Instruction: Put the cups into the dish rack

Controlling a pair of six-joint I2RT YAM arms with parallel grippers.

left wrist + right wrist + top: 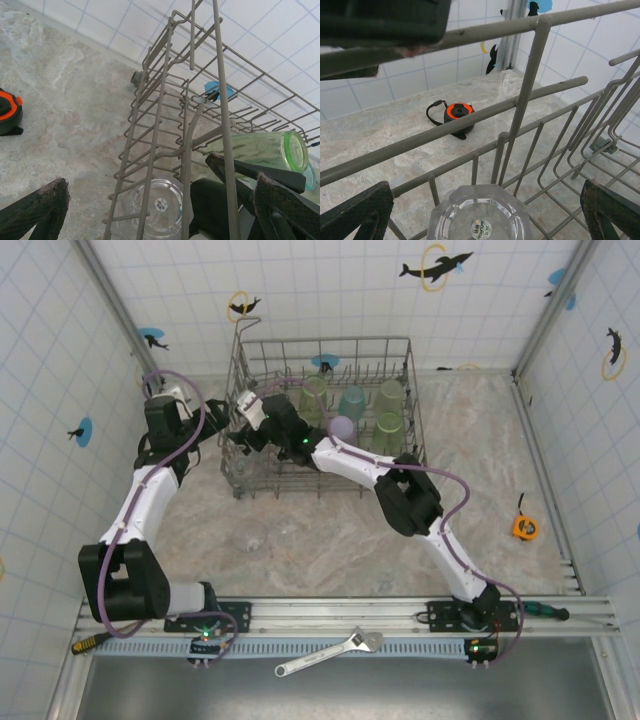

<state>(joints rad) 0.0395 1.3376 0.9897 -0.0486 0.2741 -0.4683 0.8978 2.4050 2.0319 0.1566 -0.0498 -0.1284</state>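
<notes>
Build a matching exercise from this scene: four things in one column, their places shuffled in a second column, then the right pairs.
Things
1. lavender cup
2. tape measure
3. wrench
4. green-handled screwdriver

Places
A. near edge, far right
B. inside the dish rack
C. on the table, right of the dish rack
D. near edge, middle

Pairs: 1-B; 2-C; 3-D; 4-A

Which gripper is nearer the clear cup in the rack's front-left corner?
Right: the right gripper hangs above the clear cup, fingers either side; the left gripper faces it through the dish rack wall.
</notes>
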